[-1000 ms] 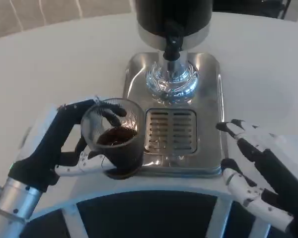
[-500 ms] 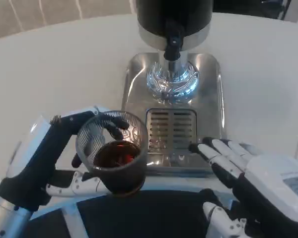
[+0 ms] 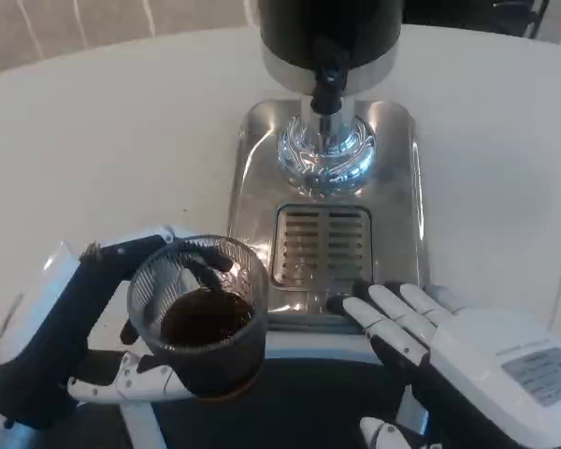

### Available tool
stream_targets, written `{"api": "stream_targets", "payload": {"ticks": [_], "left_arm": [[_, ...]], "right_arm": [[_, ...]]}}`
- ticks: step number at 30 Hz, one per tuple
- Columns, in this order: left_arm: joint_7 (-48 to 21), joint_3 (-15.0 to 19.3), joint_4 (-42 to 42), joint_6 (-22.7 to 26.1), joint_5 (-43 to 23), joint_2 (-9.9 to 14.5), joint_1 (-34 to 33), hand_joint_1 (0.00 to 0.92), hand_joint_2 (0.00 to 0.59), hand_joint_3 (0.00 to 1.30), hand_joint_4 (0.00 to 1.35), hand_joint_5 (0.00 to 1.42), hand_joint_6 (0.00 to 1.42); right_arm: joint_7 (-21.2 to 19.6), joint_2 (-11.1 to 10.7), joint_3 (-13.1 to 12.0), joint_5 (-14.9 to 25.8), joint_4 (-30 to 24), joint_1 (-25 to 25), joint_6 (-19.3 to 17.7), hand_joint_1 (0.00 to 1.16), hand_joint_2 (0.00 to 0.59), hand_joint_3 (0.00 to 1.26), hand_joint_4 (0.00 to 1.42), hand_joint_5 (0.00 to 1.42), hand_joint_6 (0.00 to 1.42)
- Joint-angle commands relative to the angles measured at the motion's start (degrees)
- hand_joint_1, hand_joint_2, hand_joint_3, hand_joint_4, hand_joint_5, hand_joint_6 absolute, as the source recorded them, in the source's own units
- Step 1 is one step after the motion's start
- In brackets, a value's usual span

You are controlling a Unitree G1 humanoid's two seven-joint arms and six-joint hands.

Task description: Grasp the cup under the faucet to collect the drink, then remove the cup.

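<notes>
Head view: L hand [image 3: 70, 327] at near left, wrapped around glass cup [image 3: 199, 313], black fingers [image 3: 136, 251] curling over far side of rim, white thumb-side finger against cup wall on near side. Cup upright, approx. a third full of dark drink [image 3: 204, 316], ribbed clear wall. Cup sits off the near-left corner of steel drip tray [image 3: 252, 178], well apart from faucet [image 3: 329, 82], over table edge w/ dark gap below. R hand [image 3: 453, 351] at near right, holds nothing, fingers spread and extended, fingertips [image 3: 341, 305] hovering over near edge of tray, just beside slotted grate [image 3: 321, 245]. Dispenser body [image 3: 329, 28], black w/ chrome band, at far centre above chrome base. All on white table [image 3: 103, 131].
</notes>
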Motion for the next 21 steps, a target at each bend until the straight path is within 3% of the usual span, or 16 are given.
{"api": "stream_targets", "payload": {"ticks": [1, 21], "left_arm": [[-0.6, 1.0, -1.7, -0.3, -2.5, 0.5, 0.5, 0.609, 0.000, 0.91, 1.09, 1.36, 0.78], [-1.5, 1.3, -1.6, -0.1, -2.8, 0.1, 0.3, 0.618, 0.000, 0.91, 1.08, 1.34, 0.76]], "right_arm": [[0.7, 8.2, 1.4, -1.3, -0.8, 1.8, 0.3, 0.00, 0.567, 0.04, 0.00, 0.00, 0.00], [1.0, 8.4, 1.8, -1.8, -0.8, 1.5, 1.1, 0.00, 0.567, 0.04, 0.00, 0.00, 0.00]]}}
